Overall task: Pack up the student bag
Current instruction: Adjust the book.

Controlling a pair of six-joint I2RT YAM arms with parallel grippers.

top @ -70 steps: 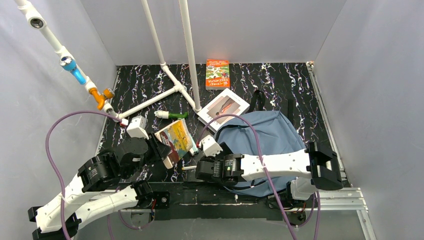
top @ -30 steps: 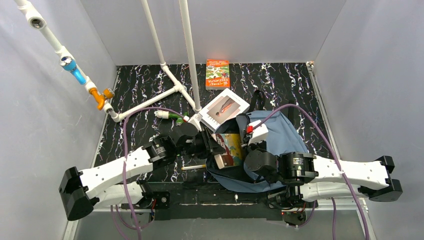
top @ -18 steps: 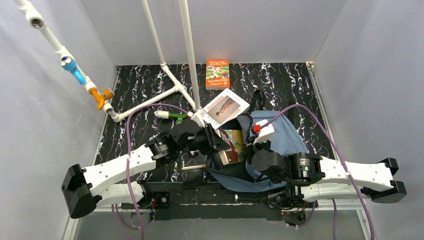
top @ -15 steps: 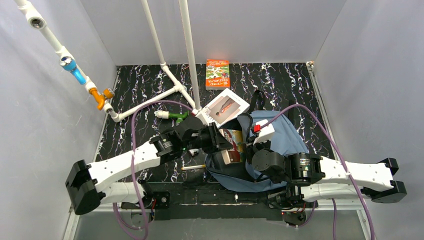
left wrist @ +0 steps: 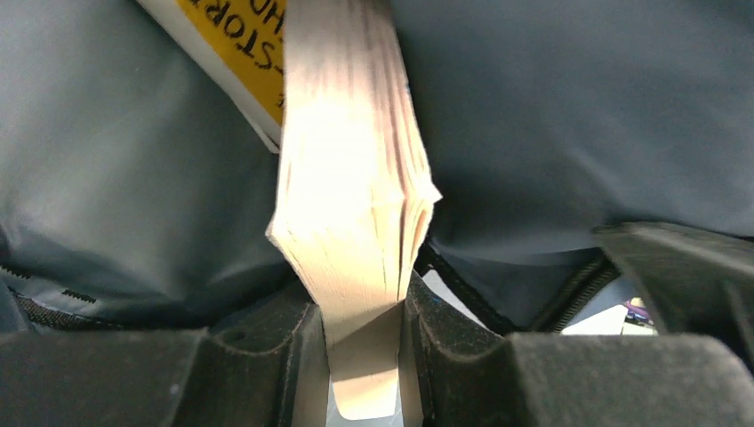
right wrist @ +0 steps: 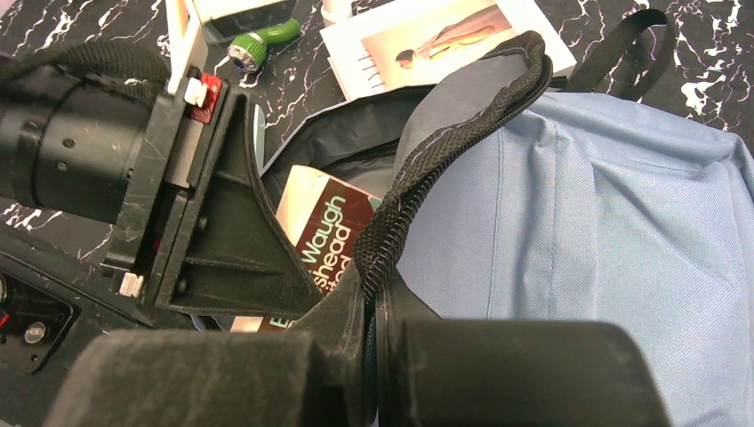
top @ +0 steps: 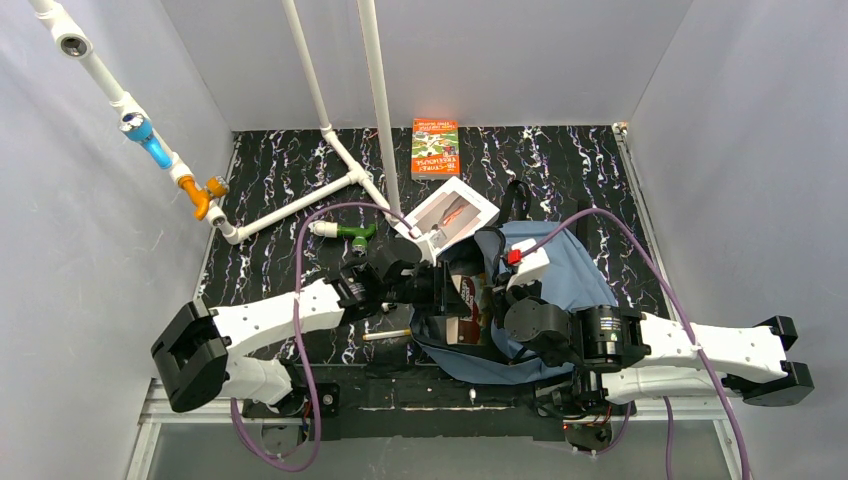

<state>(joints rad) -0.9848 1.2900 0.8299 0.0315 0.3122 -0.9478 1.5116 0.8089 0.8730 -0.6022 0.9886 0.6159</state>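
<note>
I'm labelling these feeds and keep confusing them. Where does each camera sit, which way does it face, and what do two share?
Top external: fixed above and behind the bases, looking down at the table; both arms show.
Left wrist: on the left arm, facing into the student bag; the left gripper clamps a book.
Right wrist: on the right arm, facing across the bag's opening; the right gripper pinches its zipper rim.
Shared: top and right wrist both show the white book.
</note>
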